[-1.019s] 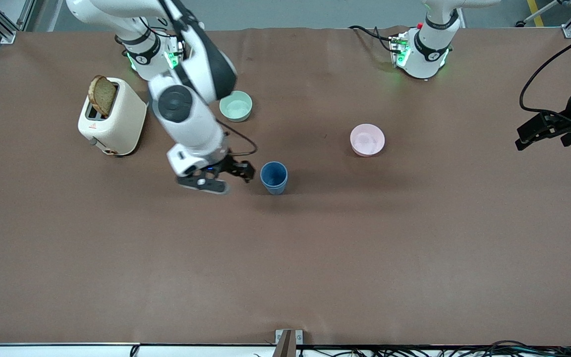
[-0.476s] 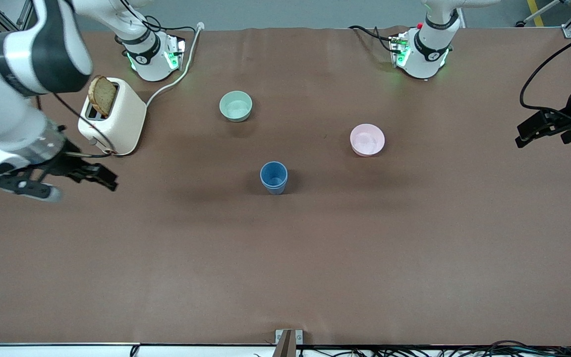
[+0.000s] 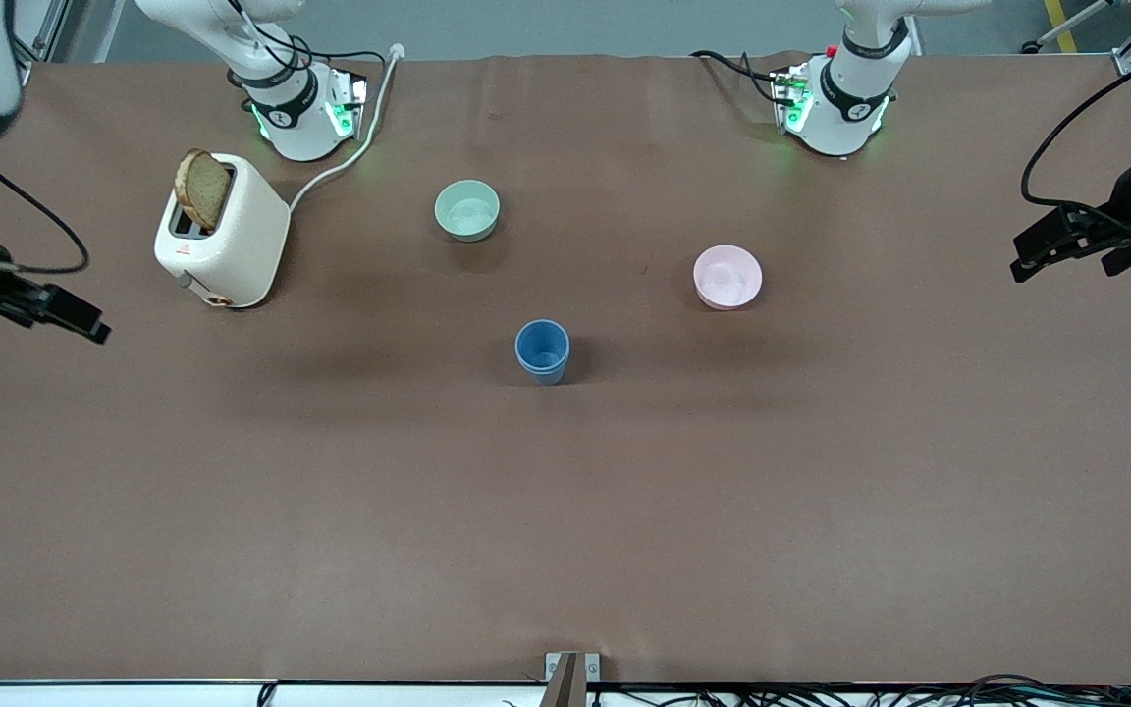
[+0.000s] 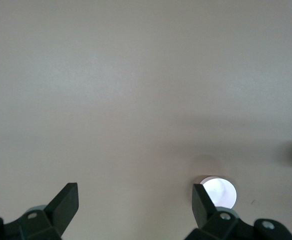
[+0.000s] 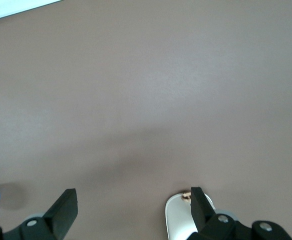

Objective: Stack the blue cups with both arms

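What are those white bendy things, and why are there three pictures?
Those are two robot arms with black pinchers called grippers. The big picture is taken from high up, across the brown table. The other two come from little cameras on each arm's wrist, looking down past the pinchers.

On the table stand the small matte blue stacked cups, one nested inside the other, a mint-green round bowl, a pale pink round bowl, and a cream toaster with a brown bread slice poking out.

The left gripper waits over its end of the table, open and empty. The right gripper is over its own end, beside the toaster, open and empty too.
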Tool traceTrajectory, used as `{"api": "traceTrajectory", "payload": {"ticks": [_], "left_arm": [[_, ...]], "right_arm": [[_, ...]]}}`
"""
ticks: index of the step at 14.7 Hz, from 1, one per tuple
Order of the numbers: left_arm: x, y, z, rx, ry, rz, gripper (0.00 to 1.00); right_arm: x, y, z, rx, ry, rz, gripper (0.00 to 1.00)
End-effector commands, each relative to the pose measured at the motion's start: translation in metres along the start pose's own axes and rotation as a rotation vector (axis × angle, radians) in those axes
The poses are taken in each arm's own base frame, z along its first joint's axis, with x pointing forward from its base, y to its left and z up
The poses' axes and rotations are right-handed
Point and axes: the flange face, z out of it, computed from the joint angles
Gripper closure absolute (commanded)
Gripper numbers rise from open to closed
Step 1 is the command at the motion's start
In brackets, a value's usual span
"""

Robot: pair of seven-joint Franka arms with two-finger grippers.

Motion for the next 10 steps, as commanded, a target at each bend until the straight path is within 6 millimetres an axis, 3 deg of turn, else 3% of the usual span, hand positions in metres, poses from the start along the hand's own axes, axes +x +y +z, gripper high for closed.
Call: {"api": "traceTrajectory", "payload": {"ticks": [1, 5, 8, 10], "left_arm": [[-0.005, -0.004, -0.01, -0.012, 0.0, 0.006, 0.0], [-0.004, -0.007, -0.017, -0.013, 0.015, -0.002, 0.0], [-0.002, 0.0, -0.024, -0.01, 0.033, 0.004, 0.0], [-0.003, 0.004, -0.025, -0.015, 0.032, 0.004, 0.0]], "right_arm": [[-0.027, 0.011, -0.03, -0.009, -0.007, -0.016, 0.0], [-0.04, 0.032, -0.046, -0.01, -0.022, -0.055, 0.0], [-0.038, 0.043, -0.048, -0.01, -0.019, -0.104, 0.0], [-0.036, 0.044, -0.066, -0.01, 0.019, -0.14, 0.0]]}}
